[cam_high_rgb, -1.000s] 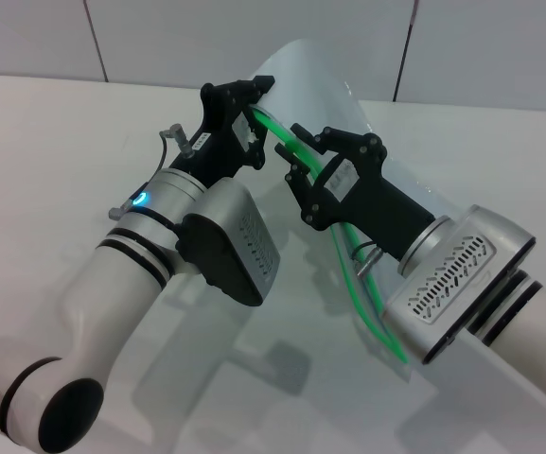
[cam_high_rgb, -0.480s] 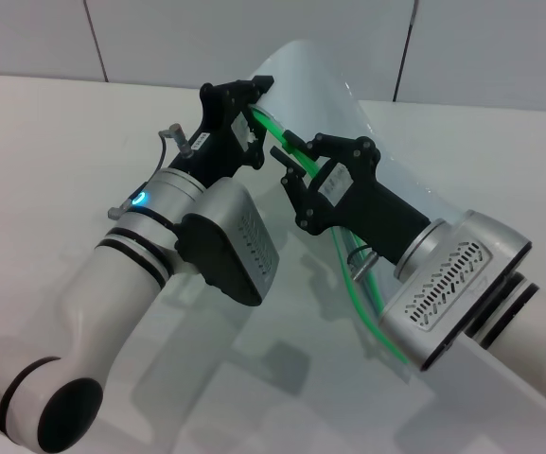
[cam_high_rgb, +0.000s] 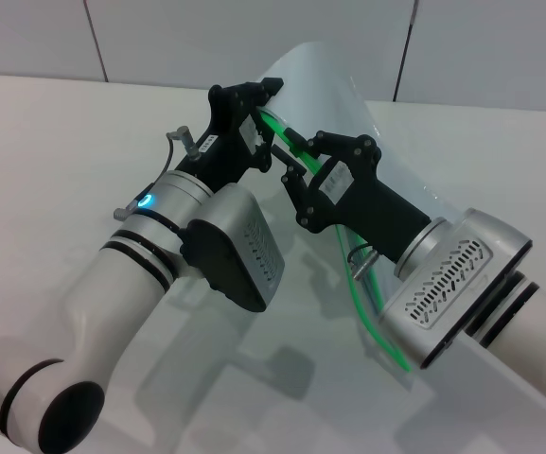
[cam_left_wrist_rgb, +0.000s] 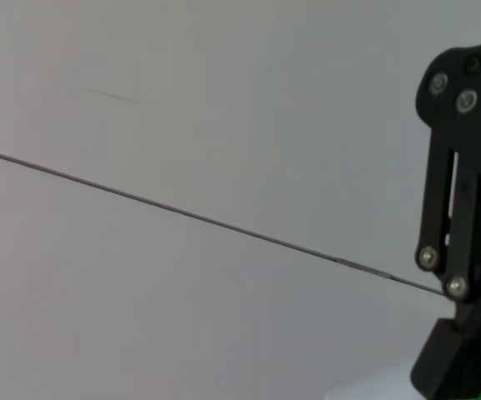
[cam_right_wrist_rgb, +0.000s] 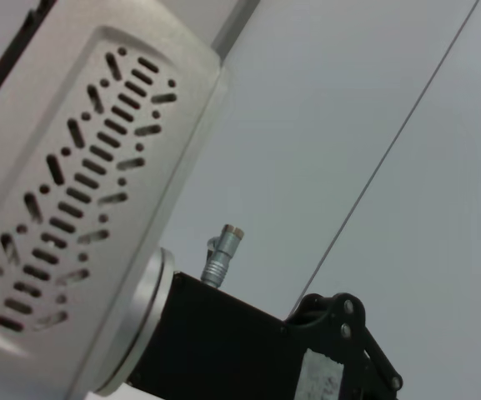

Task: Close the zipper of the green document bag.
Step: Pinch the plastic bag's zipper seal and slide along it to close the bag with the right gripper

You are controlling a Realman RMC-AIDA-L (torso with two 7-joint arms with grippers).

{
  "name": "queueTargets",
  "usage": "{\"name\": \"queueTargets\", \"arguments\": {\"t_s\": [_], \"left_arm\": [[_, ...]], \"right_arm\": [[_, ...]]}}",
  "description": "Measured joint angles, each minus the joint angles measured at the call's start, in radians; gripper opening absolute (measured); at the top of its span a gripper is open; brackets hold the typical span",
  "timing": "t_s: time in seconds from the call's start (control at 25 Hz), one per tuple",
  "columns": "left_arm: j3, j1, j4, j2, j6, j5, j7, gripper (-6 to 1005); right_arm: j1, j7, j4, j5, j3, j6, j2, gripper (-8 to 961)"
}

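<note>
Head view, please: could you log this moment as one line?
left gripper: on zipper far end | right gripper: on zipper | green document bag: lifted

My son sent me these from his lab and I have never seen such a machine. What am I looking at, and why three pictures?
It is a two-armed robot, photographed by three of its own cameras. The wide picture comes from its head, looking down at a white table. The other two come from cameras on its wrists and mostly show wall and parts of the arms.

Both arms are at a lifted green document bag, a flat see-through pouch. Its zipper is the bright green strip along one edge. The left gripper is at the strip's upper end. The right gripper sits just below it on the strip. The left pair of fingers looks clamped on it; whether the right pair is truly clamped I cannot tell.
</note>
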Motion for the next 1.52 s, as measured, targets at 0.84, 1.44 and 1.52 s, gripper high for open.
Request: {"name": "queueTargets", "arguments": {"t_s": [0.84, 1.44, 1.52], "left_arm": [[-0.002, 0.012, -0.003, -0.002, 0.035, 0.038, 0.001, 57], [-0.002, 0.012, -0.014, 0.001, 0.060, 0.038, -0.001, 57], [-0.002, 0.012, -0.015, 0.001, 0.060, 0.038, 0.000, 57]], "right_arm": [[-0.012, 0.000, -0.004, 0.006, 0.004, -0.003, -0.002, 153], [-0.024, -0.001, -0.011, 0.008, 0.014, -0.026, -0.002, 155], [-0.025, -0.002, -0.011, 0.008, 0.017, -0.025, -0.002, 155]]}}
